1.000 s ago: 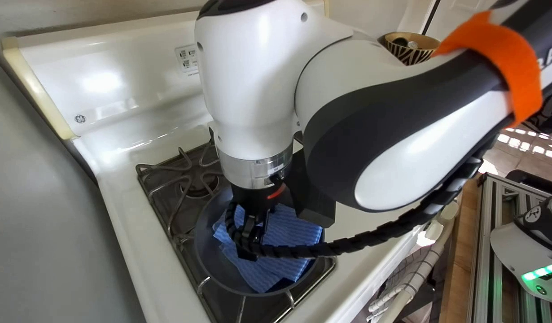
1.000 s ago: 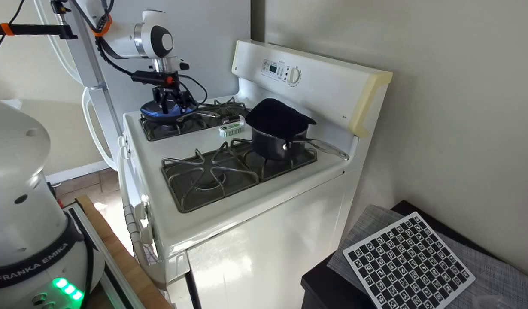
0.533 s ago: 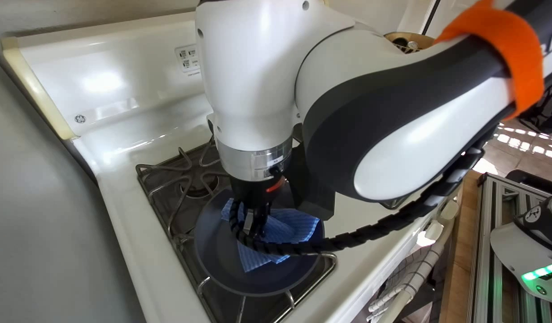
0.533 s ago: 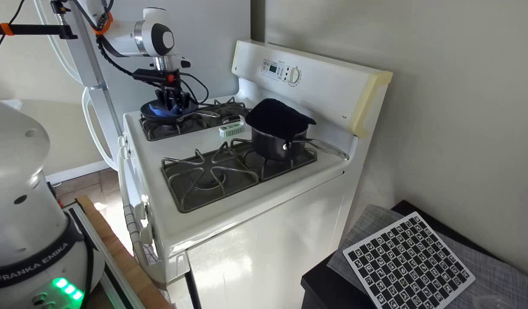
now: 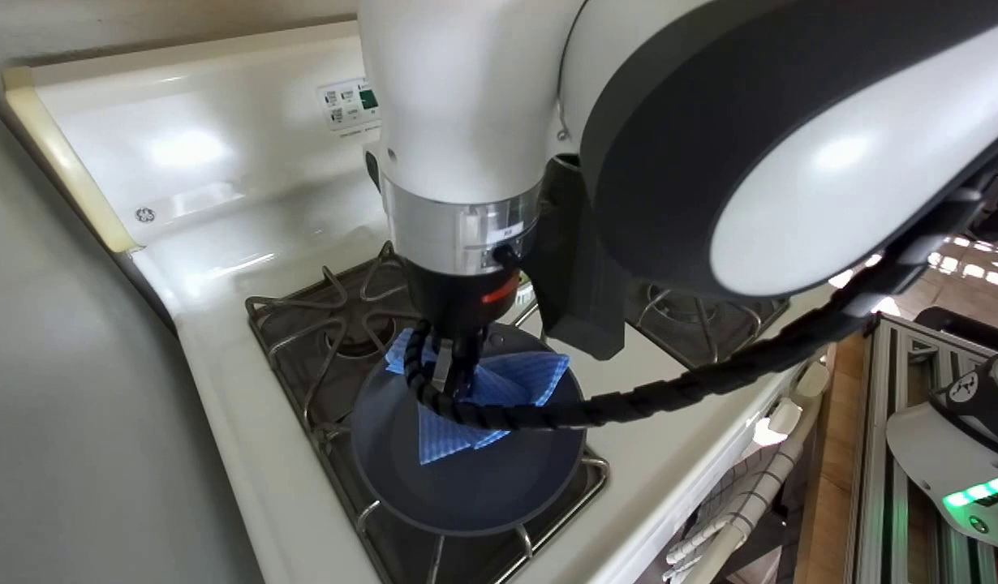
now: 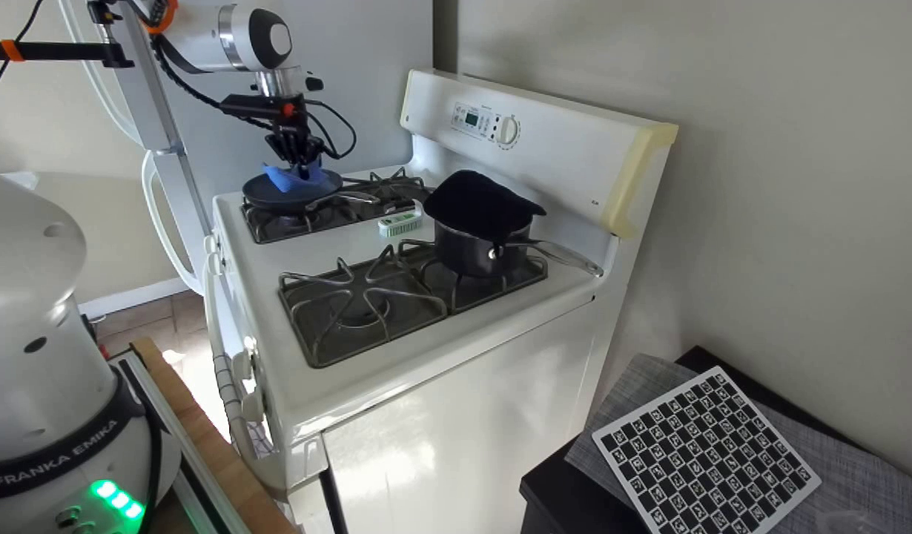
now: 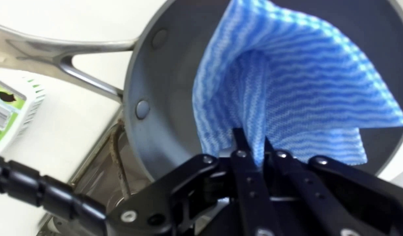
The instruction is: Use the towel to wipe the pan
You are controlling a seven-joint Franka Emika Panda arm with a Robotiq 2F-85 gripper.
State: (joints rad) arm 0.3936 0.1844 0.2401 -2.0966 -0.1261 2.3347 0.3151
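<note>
The pan [image 5: 483, 491], round and shallow with a dark grey-blue inside, sits on a burner grate in both exterior views. My gripper [image 7: 254, 136] is shut on the towel [image 7: 313, 88], a blue wavy-striped cloth. A pinched fold runs up between the fingers [image 7: 239, 136], and loose flaps spread out to either side. In an exterior view the towel [image 6: 285, 176] hangs bunched below the gripper [image 6: 302, 169], over the pan [image 6: 271, 197]. Whether its lower edges touch the pan is hard to tell. The cable and wrist hide part of the cloth in an exterior view.
The pan's metal handle [image 7: 41, 52] points towards a white-and-green scrub brush on the stovetop. A dark pot [image 6: 467, 248] draped with black cloth [image 6: 480, 204] stands on another burner. The stove's back panel [image 6: 537, 141] rises behind, and a grey wall-like surface [image 5: 85, 405] flanks the stove.
My fingers have closed on the towel, which lay spread in the pan and is now gathered. Gripper and towel have risen, uncovering more of the pan's inside.
</note>
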